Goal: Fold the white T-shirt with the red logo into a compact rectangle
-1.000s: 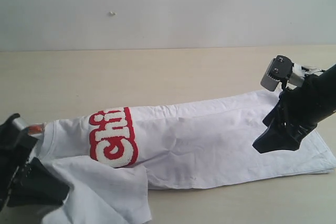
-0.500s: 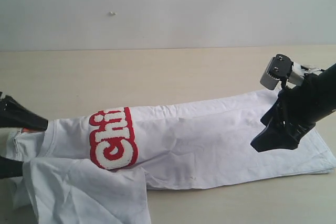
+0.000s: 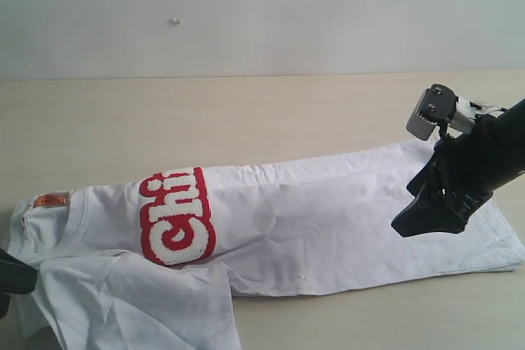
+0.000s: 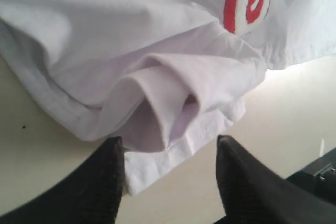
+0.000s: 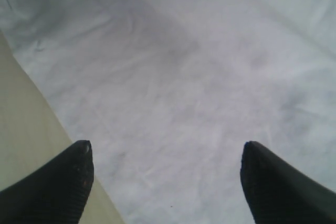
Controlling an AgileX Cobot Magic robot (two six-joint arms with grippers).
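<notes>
Two grippers spread wide, left gripper [image 4: 170, 145] at the bunched sleeve [image 4: 168, 98], right gripper [image 5: 165, 148] over the hem end [image 3: 499, 242], white T-shirt [image 3: 328, 219] lying in a long strip on the desk [image 3: 246, 120], red logo [image 3: 176, 215] face up.

Glowing soft, even and fairly bright across the pale beige tabletop [image 3: 246, 112]. Dropping only a thin grey shadow under the near edge of the crumpled white cotton T-shirt [image 3: 328, 219]. Going hazy and lilac-tinted in both wrist views, smearing the black two-fingered right gripper [image 5: 167, 146] out of focus.
</notes>
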